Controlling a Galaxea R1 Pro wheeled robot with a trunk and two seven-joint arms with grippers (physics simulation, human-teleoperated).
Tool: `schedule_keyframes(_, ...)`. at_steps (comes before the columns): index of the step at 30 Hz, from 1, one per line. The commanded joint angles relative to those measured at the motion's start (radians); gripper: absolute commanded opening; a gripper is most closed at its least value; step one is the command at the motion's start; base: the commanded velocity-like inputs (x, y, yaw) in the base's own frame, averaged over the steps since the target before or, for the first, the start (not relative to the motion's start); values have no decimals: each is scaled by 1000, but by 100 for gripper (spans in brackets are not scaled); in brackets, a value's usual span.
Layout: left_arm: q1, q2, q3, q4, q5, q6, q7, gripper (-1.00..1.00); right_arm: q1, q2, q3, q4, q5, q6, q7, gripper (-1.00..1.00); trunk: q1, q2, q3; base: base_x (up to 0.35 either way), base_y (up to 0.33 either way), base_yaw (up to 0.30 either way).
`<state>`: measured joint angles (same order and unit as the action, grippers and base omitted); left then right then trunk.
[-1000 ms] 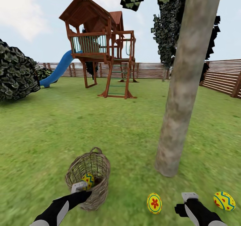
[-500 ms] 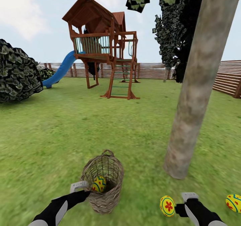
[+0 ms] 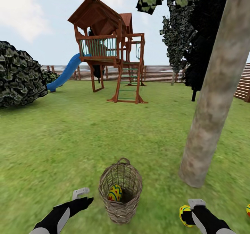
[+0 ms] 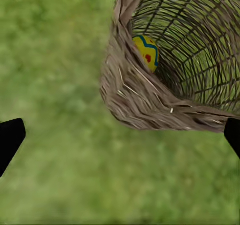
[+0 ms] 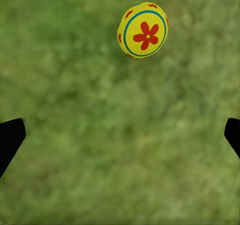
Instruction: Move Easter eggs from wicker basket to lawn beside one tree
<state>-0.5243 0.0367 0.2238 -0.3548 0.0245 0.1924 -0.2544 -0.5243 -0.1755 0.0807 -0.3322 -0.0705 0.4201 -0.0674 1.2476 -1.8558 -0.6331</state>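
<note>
- Left gripper: hung low over the lawn just beside the basket, apart from its weave; fingers spread wide in the left wrist view, nothing between them.
- Right gripper: hovered over grass near the trunk's foot, fingers spread wide in the right wrist view, holding nothing.
- Basket: stood upright on the lawn between the two arms, one loop handle at the far rim; seen in the left wrist view from above the near wall.
- Egg in basket: rested inside against the wall on the left arm's side, yellow with a blue zigzag and red dots; showed through the rim in the left wrist view.
- Second egg: lay on the grass, partly hidden behind the right arm, near the tree; in the right wrist view, yellow with a red flower inside a blue ring, well ahead of the fingers.
- Third egg: barely a sliver at the right edge of the head view, on the grass.
- Tree: pale trunk leaning across the right of the head view, base just beyond the right gripper.
- Behind: wooden playset with blue slide, slat fence, dark bush at left.
</note>
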Motion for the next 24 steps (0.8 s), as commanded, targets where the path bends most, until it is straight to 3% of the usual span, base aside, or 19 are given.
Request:
schedule_keyframes(1,0,-1,8,-1,2,9,-6,100,0,-1,8,-2,-8,6,-6,100,-4,7,2,0,337,0)
schedule_keyframes(10,0,-2,8,0,2,9,-5,100,0,-1,8,-2,-9,6,-6,100,-27,49,21,0,337,0)
schedule_keyframes(20,0,-1,10,0,4,5,-5,100,0,-1,8,-2,-9,6,-6,100,-27,49,21,4,334,0)
schedule_keyframes(24,0,-4,15,0,6,-27,-3,100,0,-2,7,-2,-9,6,-6,100,-27,49,21,206,120,0)
